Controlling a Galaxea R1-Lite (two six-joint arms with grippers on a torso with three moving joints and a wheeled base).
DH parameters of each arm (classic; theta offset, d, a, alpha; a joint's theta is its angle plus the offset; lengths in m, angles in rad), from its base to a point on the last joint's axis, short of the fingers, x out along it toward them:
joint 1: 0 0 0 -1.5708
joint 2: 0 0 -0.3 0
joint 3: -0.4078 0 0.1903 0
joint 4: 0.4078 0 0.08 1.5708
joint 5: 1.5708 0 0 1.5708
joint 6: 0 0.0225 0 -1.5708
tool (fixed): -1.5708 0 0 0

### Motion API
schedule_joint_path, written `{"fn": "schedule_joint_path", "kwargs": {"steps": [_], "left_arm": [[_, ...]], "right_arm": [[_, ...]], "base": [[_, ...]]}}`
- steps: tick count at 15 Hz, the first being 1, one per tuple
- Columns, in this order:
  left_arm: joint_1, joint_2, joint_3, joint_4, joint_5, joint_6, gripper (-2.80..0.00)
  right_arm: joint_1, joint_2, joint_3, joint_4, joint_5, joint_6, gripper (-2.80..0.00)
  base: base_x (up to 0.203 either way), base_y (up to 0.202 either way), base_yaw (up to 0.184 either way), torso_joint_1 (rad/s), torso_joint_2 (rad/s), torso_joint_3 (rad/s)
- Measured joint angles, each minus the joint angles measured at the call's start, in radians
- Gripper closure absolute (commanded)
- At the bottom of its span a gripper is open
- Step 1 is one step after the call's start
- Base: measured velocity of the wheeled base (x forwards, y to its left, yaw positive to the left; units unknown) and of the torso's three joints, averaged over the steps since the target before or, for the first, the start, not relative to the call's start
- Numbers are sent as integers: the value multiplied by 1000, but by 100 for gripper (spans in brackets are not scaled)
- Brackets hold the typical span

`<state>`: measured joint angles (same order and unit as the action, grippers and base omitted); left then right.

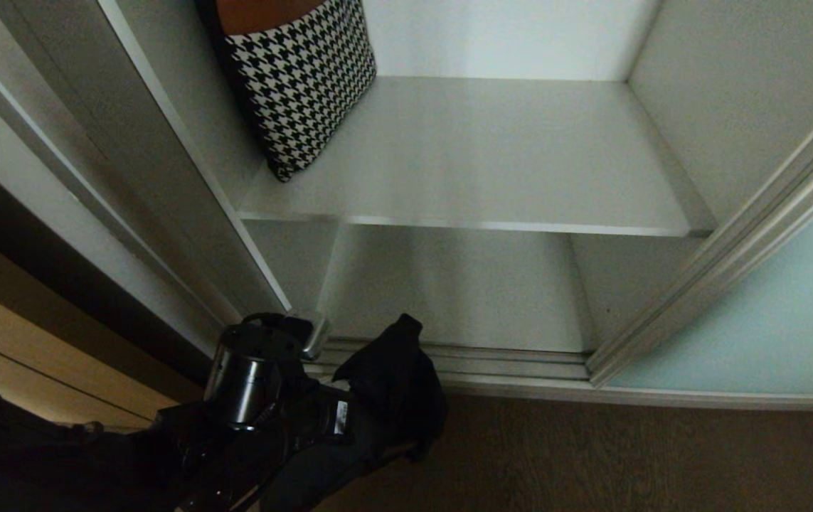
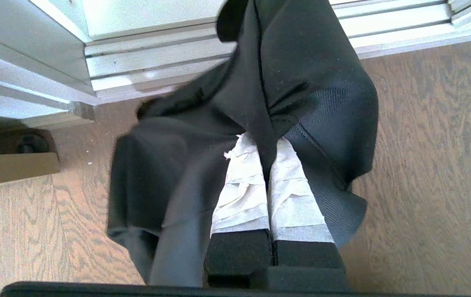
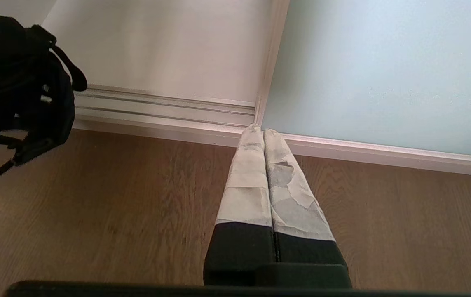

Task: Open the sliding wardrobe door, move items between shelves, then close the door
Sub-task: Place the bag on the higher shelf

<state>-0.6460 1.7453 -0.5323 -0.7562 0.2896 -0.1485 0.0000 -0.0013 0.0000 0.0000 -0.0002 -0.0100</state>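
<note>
Head view: left hand (image 1: 378, 387) pinching shut on a limp black cloth garment (image 1: 395, 377) above the brown wooden floor (image 1: 626, 455), before the flat white-grey laminate shelves (image 1: 491, 163); frosted aqua glass sliding wardrobe door (image 1: 769, 320) standing at right.
Left wrist view: taped fingers (image 2: 243, 194) clamping the garment.
Right wrist view: right hand (image 3: 263, 132) hanging closed, empty.

Upper shelf (image 1: 491, 163): white-grey board between white side walls, one houndstooth cushion (image 1: 299, 78) standing on its left end, leaning against the left wall. Lower shelf (image 1: 449, 284) under it sits just behind the ribbed silver floor track (image 1: 463, 359), nothing visible on the part in view. Wood-grain floor (image 1: 626, 455) runs in front of the track, with a tan furniture edge (image 2: 12, 167) resting on it at the left.
</note>
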Motion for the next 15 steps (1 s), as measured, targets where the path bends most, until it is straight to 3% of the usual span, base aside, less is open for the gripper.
{"fn": "schedule_joint_path", "kwargs": {"steps": [10,15], "left_arm": [[-30,-121,6,4,6,17,0],[-60,-252,-3,135,6,62,0]], "right_arm": [[0,0,0,0,0,0,0],[0,0,0,0,0,0,0]], "base": [[0,0,0,0,0,0],[0,0,0,0,0,0]]}}
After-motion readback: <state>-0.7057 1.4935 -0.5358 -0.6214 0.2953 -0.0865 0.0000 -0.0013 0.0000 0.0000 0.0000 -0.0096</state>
